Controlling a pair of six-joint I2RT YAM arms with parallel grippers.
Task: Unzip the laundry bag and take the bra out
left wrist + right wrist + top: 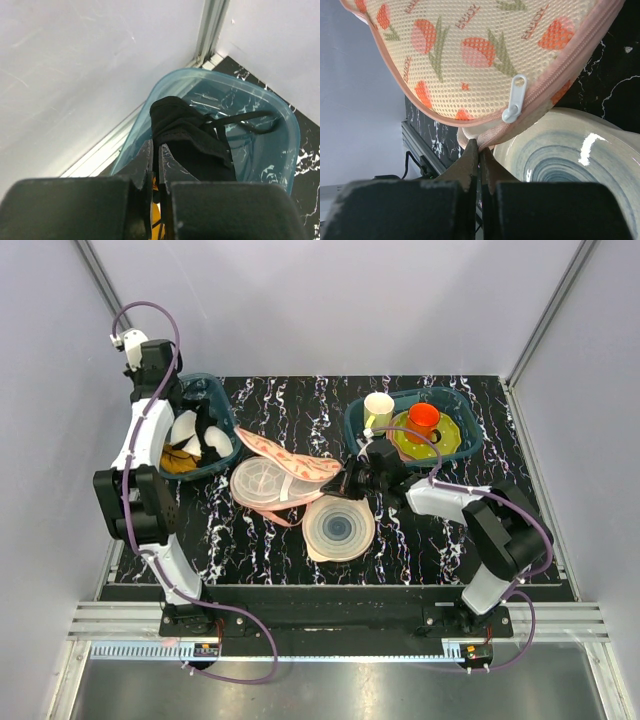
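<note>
The laundry bag [290, 455] is beige-pink mesh with red and green tulip prints and pink trim. It lies at the table's middle with its printed flap spread wide. In the right wrist view the bag [470, 50] fills the top, and its white zipper pull [514, 105] hangs at the trim. My right gripper [479, 145] is shut on the bag's pink edge, and it shows in the top view [352, 480] too. A black garment with thin straps, the bra [265, 485], is out of the bag. My left gripper [156, 145] is shut on the bra over the left basin.
A pale ringed plate [338, 528] lies right in front of the bag, touching it. The left teal basin [222, 405] holds white domed pieces and orange cloth. The right teal basin [465, 435] holds a yellow-green plate, an orange cup and a cream cup.
</note>
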